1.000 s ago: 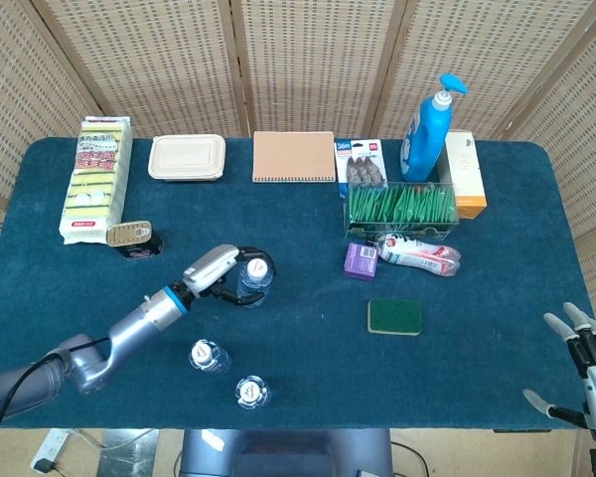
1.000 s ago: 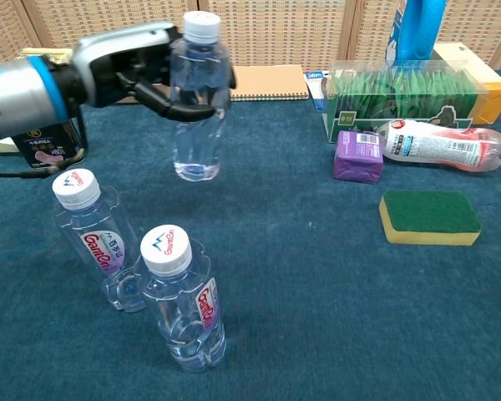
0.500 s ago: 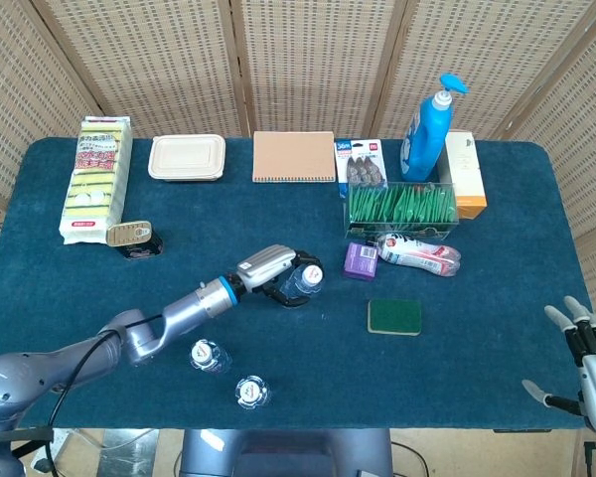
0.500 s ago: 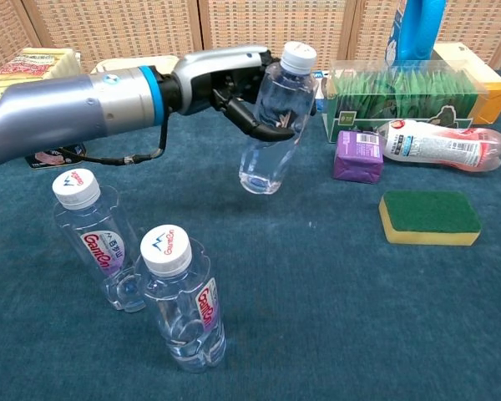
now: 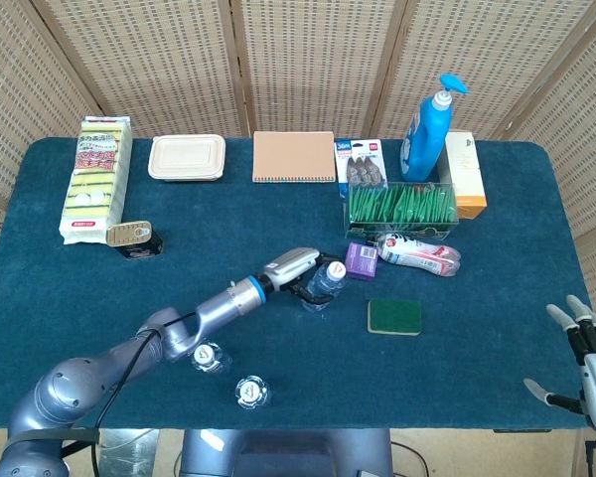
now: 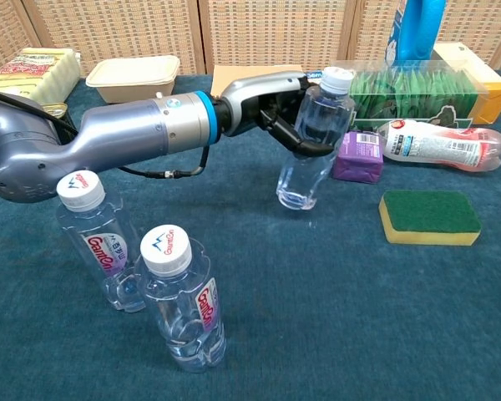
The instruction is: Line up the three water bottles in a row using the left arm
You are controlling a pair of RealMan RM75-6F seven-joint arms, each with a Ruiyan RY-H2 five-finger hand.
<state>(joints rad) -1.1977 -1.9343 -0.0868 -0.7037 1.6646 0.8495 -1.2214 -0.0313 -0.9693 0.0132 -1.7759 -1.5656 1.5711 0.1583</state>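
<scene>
Clearly mid-carry, the left hand [image 6: 275,113] gripped a tilted unlabelled bottle [image 6: 311,142] beside the purple box [image 6: 357,156]; next it needed standing upright, away from the two labelled bottles [image 6: 98,236] near-left.

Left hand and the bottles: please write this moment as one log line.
left hand: holds unlabelled bottle, tilted | labelled bottles: upright, near edge | right hand: open, idle | row: not formed

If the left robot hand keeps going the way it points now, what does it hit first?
Probably the purple box. The left robot hand grips a tilted water bottle and points along the table toward it; the bottle looks close to it, though depth is unclear.
</scene>
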